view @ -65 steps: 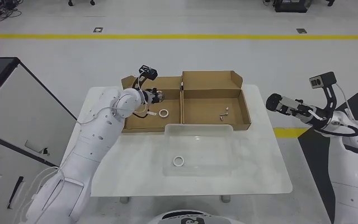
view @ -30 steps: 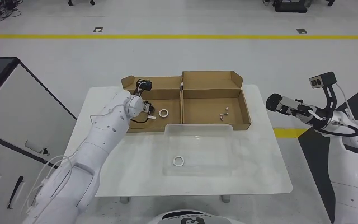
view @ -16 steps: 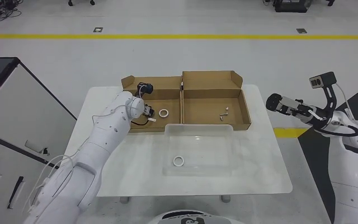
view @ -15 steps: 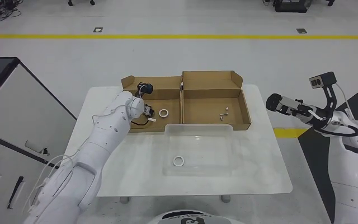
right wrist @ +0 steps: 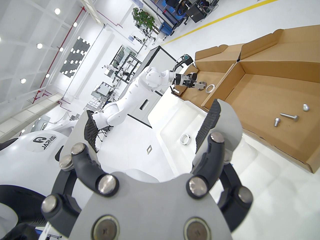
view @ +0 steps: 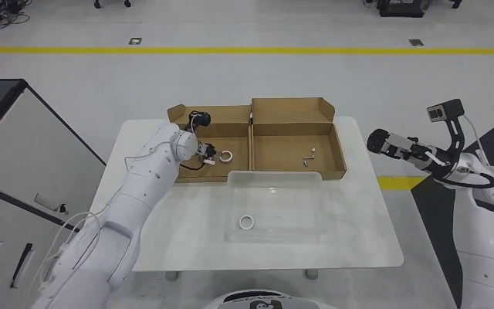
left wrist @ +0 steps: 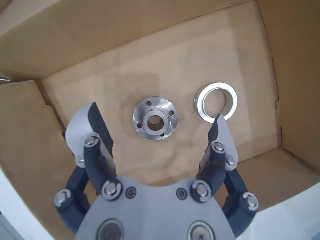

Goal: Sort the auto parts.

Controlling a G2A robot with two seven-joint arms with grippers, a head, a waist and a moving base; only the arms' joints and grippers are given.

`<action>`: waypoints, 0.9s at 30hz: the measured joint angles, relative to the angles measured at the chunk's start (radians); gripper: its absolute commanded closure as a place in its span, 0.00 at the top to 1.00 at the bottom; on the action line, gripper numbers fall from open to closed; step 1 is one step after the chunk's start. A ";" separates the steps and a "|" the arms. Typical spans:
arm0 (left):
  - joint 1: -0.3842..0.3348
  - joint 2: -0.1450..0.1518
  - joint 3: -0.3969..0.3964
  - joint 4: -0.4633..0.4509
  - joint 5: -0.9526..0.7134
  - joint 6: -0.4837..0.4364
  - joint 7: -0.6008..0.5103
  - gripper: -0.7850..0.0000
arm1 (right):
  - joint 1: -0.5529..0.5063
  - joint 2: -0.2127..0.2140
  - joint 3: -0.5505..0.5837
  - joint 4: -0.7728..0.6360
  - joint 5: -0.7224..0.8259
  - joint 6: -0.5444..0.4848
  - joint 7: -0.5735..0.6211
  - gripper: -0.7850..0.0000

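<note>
Inside the left cardboard box (left wrist: 150, 26), the left pincer (left wrist: 155, 113) hung with its fingers spread wide, gripping nothing. A round metal flange (left wrist: 160, 103) with bolt holes lay flat on the box floor, between and beyond the fingertips, not touching them. A plain metal ring (left wrist: 197, 103) lay just past one fingertip. Beyond the table's edge, the right pincer (right wrist: 152, 109) was likewise spread and empty, well apart from the bolts (right wrist: 290, 117) in the neighbouring box (right wrist: 262, 93).

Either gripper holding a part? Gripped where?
Nothing held. Left gripper is open over the flange; right gripper is open and empty.
</note>
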 measured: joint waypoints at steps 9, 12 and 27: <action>0.104 0.062 -0.143 -0.283 0.007 -0.119 0.007 1.00 | 0.000 0.000 0.000 0.000 0.000 0.000 0.000 1.00; 0.184 0.090 -0.211 -0.445 0.003 -0.195 -0.015 1.00 | 0.000 0.000 0.000 0.000 0.000 0.000 0.000 1.00; 0.457 0.161 -0.308 -0.934 -0.127 -0.618 -0.144 1.00 | 0.000 0.000 0.000 0.000 0.000 0.000 0.000 1.00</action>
